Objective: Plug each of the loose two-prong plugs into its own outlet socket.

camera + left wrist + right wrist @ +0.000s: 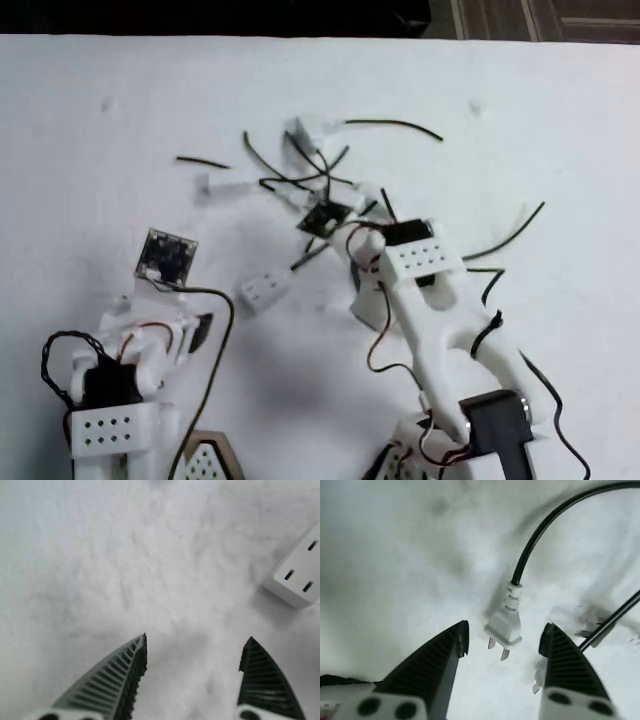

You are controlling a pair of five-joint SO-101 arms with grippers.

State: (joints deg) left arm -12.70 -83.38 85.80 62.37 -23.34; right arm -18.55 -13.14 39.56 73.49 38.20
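Note:
A white two-prong plug (pixel 504 627) on a black cable (pixel 545 527) lies flat on the white table, prongs pointing toward my right gripper (pixel 507 626). That gripper is open, with one finger on each side of the plug and not touching it. A white outlet block (pixel 299 572) with narrow slots lies on the table ahead of my open left gripper (pixel 197 639), off to one side; nothing sits between those fingers. From above, the outlet block (pixel 265 289) lies between the left arm (pixel 130 350) and the right arm (pixel 440 320).
A tangle of black cables with white plugs (pixel 305 175) spreads over the middle of the table beyond the right arm. More loose cables (pixel 510 240) curve at the right. A second plug's prong (pixel 537 685) peeks from behind one right finger.

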